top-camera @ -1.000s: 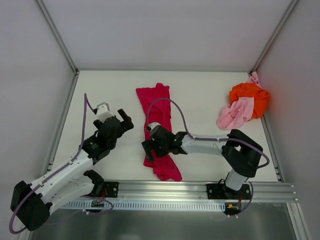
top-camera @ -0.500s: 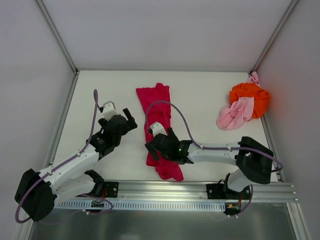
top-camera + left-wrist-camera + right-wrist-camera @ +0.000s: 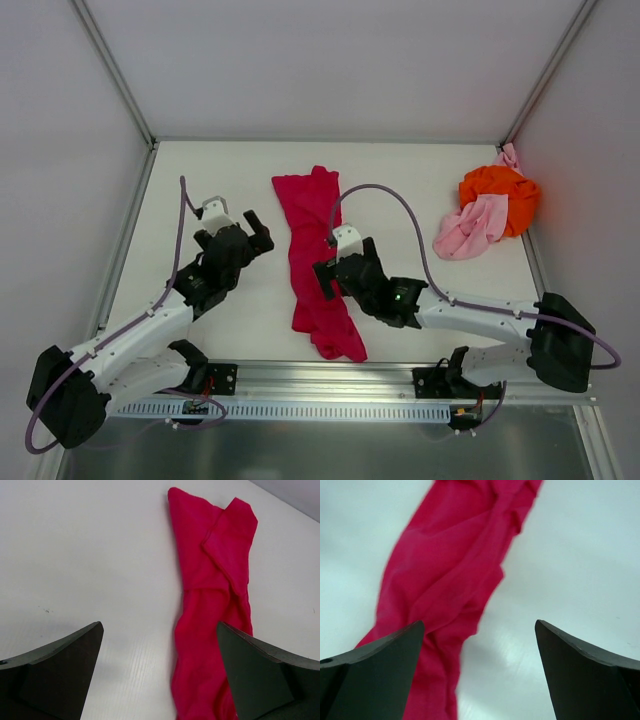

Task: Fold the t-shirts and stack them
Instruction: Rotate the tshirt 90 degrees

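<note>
The crimson t-shirt [image 3: 305, 215] lies as a long narrow crumpled strip down the middle of the white table [image 3: 200, 180]. My left gripper [image 3: 258, 232] hovers open just left of it; in the left wrist view the t-shirt [image 3: 215, 580] runs under the right finger [image 3: 260, 675]. At the strip's right edge my right gripper [image 3: 340, 262] hangs open; in the right wrist view the t-shirt [image 3: 450, 570] passes beneath the left finger [image 3: 375, 670]. Neither gripper holds anything. The orange t-shirt [image 3: 505, 190] and the pale pink t-shirt [image 3: 470, 228] sit bunched together at the far right.
White walls with metal frame posts [image 3: 125, 90] enclose the table on three sides. An aluminium rail [image 3: 400, 375] carrying both arm bases runs along the near edge. The orange and pink pile rests against the right wall.
My right arm has stretched out flatter and its gripper has shifted right and farther, from over the shirt's lower half to its right edge. The left gripper has edged slightly towards the shirt.
</note>
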{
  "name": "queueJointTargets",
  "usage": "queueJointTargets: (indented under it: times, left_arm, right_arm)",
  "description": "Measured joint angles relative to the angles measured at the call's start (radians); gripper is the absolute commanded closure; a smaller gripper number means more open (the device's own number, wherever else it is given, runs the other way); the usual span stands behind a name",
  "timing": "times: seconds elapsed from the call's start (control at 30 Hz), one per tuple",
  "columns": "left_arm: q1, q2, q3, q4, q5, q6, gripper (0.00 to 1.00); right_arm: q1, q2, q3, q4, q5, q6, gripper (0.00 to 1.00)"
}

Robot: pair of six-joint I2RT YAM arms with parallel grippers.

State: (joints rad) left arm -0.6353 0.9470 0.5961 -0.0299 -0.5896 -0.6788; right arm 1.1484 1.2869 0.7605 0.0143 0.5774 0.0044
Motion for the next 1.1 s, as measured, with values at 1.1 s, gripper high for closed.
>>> queueJointTargets:
  times: [1.1]
  left_arm:
    - [0.032,-0.007,-0.023,0.046,0.249,0.032,0.01]
  right_arm:
    - [-0.102,-0.128,-0.042,-0.299,-0.362,0.238,0.0]
